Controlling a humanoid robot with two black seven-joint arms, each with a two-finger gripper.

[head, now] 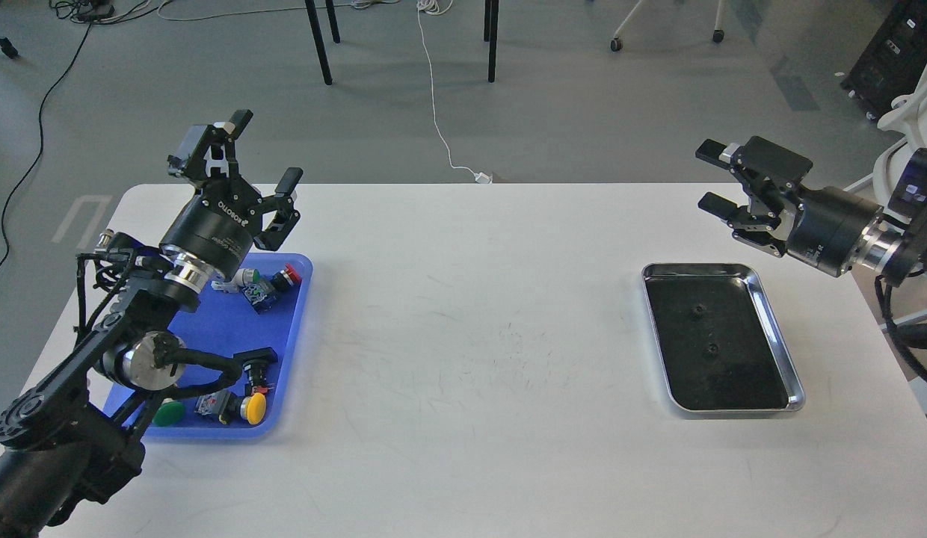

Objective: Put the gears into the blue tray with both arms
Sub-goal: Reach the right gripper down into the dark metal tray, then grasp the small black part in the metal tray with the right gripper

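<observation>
Two tiny black gears (698, 309) (710, 348) lie on the dark bottom of a silver metal tray (779, 338) at the right. The blue tray (295, 336) sits at the left of the white table and holds several coloured push-button switches (253, 407). My left gripper (263, 155) hangs open above the blue tray's far end, holding nothing. My right gripper (712, 176) is raised beyond the silver tray's far right corner, pointing left, fingers apart and empty.
My left arm's elbow and cables (146, 362) cover part of the blue tray. The white table (471, 336) spans between the two trays. Chair legs (319, 41) and floor cables (437, 112) lie beyond the table's far edge.
</observation>
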